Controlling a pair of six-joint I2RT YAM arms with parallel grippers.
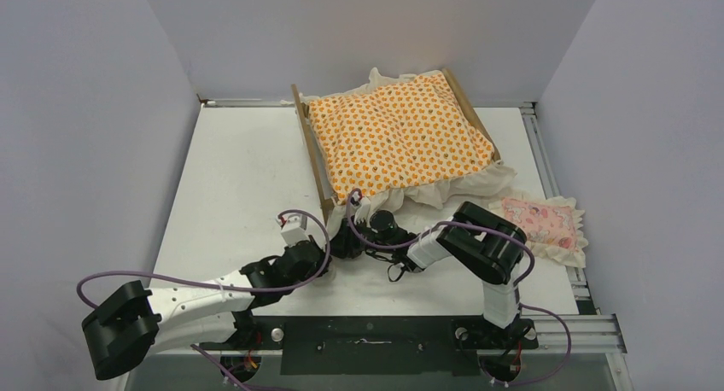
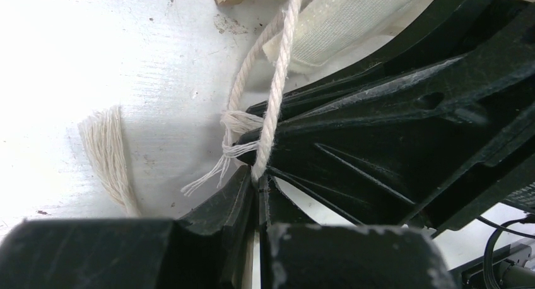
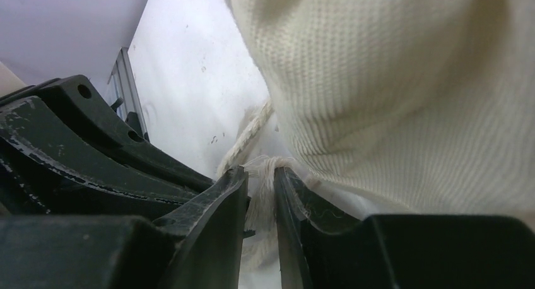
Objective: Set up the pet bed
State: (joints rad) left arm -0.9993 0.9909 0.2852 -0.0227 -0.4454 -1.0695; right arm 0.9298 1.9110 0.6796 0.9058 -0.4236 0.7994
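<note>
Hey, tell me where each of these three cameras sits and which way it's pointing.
Top external: above and behind the bases, looking down at the table and pet bed; both arms show.
Left wrist: low over the table, facing the left gripper shut on a white cord.
Right wrist: low, facing the right gripper pinching white cord beneath cream ruffle.
Both wrist views share the cord.

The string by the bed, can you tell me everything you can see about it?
The string is white twisted cord, cottony-looking, with frayed ends. It sits at the near left corner of the bed, beside the cream frill of the mattress. One strand runs down, pulled straight, into the shut left gripper. The right gripper pinches a frayed bit just under the frill. A loose tassel lies flat on the white table. Where the string is tied on is out of view.
</note>
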